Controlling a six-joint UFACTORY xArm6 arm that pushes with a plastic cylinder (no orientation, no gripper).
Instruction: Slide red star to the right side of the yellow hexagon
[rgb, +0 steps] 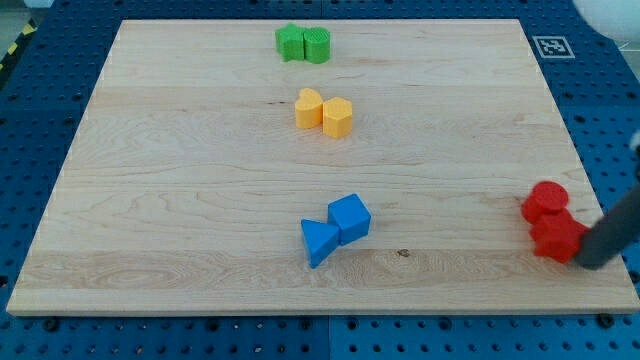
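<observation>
Bare board separates the red star (556, 238) from the yellow hexagon (338, 117) (blue cube (350, 217) below).

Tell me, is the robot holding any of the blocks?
Nothing is held. My tip only pushes; it sits at the right side of the lower red block, seemingly touching it, near the wooden board's right edge.

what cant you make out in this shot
- My tip: the rod's upper part is cut off by the view's right edge; its end is blurred against the red blocks.
- Red blocks: two touching pieces; the lower one is the star.
- Yellow pair: the right one looks like the hexagon; the left one's shape is unclear.
</observation>
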